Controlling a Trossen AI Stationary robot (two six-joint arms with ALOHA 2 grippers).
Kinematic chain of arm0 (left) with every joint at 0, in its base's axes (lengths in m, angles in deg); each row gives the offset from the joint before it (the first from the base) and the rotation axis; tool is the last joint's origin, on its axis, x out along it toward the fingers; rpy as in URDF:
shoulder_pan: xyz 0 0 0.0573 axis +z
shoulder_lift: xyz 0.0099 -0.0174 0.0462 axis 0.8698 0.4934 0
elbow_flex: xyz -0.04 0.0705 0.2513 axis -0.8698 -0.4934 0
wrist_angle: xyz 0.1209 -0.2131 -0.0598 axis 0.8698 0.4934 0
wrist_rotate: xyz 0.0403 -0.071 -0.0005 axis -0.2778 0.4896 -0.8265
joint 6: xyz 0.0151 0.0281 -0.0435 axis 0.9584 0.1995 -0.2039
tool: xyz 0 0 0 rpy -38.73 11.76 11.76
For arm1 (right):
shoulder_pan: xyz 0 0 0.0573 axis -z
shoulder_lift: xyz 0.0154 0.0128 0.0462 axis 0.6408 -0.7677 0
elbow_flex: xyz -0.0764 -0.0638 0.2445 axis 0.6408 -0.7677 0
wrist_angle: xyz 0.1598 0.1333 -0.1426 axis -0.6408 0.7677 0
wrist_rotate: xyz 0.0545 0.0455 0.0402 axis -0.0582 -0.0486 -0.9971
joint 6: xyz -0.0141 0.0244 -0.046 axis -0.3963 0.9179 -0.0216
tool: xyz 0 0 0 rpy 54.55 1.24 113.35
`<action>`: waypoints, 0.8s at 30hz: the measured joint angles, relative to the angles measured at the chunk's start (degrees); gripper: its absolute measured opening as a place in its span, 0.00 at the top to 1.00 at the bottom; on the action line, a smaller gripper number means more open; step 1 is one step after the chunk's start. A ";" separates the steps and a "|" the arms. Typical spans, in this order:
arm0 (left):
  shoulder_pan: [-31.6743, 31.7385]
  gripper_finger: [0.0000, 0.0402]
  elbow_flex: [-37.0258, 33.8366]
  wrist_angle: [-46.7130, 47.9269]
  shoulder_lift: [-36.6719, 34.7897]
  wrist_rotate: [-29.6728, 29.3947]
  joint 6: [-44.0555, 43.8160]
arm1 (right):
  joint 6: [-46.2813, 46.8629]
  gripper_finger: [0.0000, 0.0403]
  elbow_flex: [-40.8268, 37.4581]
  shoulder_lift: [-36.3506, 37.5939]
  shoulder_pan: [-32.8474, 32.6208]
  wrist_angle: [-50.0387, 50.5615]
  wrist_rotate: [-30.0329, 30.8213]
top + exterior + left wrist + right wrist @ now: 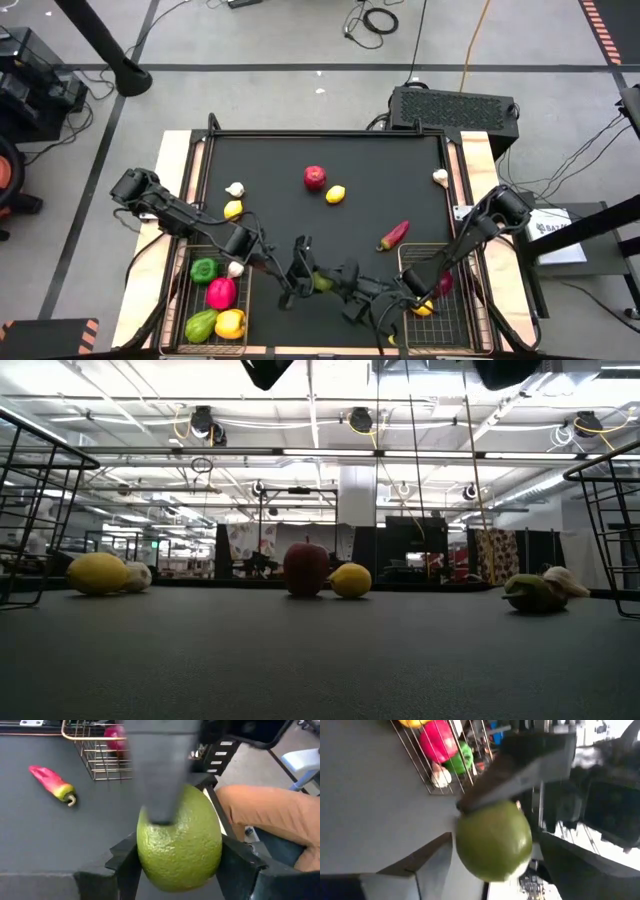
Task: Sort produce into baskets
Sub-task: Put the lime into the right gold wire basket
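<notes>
A green lime (322, 283) hangs above the table's near middle, where both arms meet. My left gripper (182, 867) is shut on it. My right gripper (495, 855) comes in from the right and stands open, one finger on either side of the lime, crosswise to the left fingers. The left basket (190, 300) holds peppers and a garlic bulb. The right basket (462, 300) holds a red piece and a yellow one. An apple (315, 178), two lemons, two garlic bulbs and a red chili (395, 234) lie on the black mat. My left gripper pinches the lime between its two fingers, one on each side of its widest part (145, 855). The fingers come from the table's left, slanting down. The lime is lifted clear of the table. My right gripper: I cannot tell whether its fingers (427, 860) touch the lime.
A person's leg in tan trousers (270, 815) shows past the table's near right corner. The chili (52, 784) lies just beyond the far left corner of the right basket (100, 760). Between the arms and the far produce, the mat's middle (320, 230) is bare.
</notes>
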 joint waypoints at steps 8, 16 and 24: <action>0.04 0.47 0.00 -0.28 0.01 0.31 -0.02 | 0.06 0.30 0.00 0.00 -0.13 -0.20 -4.29; 0.01 0.46 0.00 -0.29 0.01 0.49 -0.33 | 0.18 0.43 0.07 0.09 0.25 -0.27 -4.35; -0.05 0.46 -0.04 -1.17 0.01 0.42 -0.52 | -0.20 0.53 0.07 0.09 0.24 -1.57 -4.28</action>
